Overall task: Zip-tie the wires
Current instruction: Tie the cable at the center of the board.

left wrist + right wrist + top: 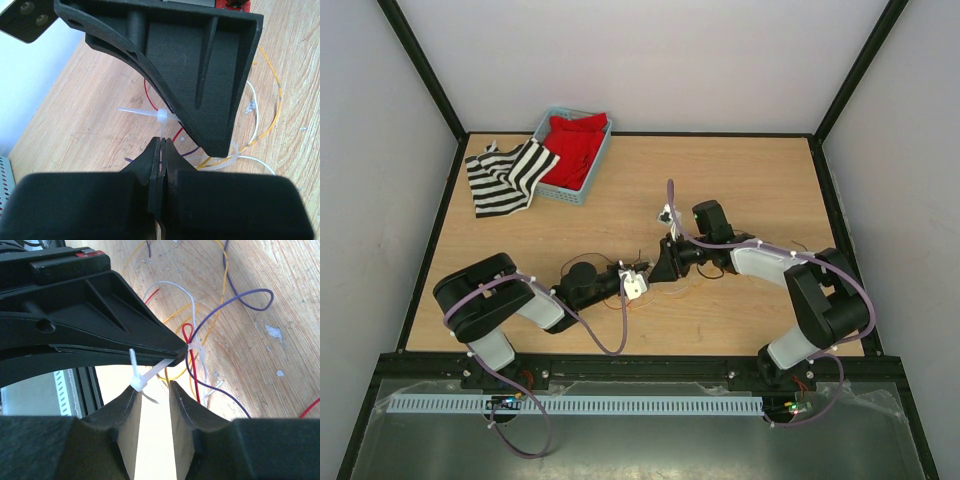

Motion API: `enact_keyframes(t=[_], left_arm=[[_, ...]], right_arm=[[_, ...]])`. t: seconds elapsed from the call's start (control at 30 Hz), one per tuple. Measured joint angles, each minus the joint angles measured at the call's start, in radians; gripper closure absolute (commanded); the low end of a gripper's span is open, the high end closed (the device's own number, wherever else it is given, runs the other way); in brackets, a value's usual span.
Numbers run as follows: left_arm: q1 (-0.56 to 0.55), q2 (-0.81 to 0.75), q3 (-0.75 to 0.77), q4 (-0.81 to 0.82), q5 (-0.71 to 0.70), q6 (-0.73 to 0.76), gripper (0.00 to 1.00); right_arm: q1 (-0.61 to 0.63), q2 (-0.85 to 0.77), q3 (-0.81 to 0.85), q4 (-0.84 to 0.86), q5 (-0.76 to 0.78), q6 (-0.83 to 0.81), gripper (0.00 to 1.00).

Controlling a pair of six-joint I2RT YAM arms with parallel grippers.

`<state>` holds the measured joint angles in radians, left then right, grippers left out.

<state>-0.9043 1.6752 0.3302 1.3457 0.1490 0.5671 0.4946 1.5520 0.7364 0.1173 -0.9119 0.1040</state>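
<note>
The wires (226, 300) are thin red, purple, orange and white strands looping on the wooden table. They are gathered at a whitish zip tie (136, 382). In the left wrist view my left gripper (163, 145) is shut on the tie's thin strip just below its head (164, 116), with the wires (272, 90) behind. My right gripper (152, 387) is open, and the tie's head rests against its left fingertip (131, 392). In the top view both grippers meet tip to tip at mid-table, left (646, 281) and right (660, 270), over the wires (692, 290).
A blue basket (546, 120) holding red cloth stands at the back left, with a black-and-white striped cloth (505, 178) beside it. Small white scraps (272, 331) lie on the wood near the wires. The table's front rail runs by the arm bases.
</note>
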Motion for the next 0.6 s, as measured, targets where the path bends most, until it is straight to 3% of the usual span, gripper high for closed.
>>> enact_keyframes(t=[0.6], left_arm=[[0.006, 0.0, 0.0, 0.0, 0.008, -0.016, 1.0]], right_arm=[[-0.001, -0.119, 0.03, -0.099, 0.134, -0.055, 0.45]])
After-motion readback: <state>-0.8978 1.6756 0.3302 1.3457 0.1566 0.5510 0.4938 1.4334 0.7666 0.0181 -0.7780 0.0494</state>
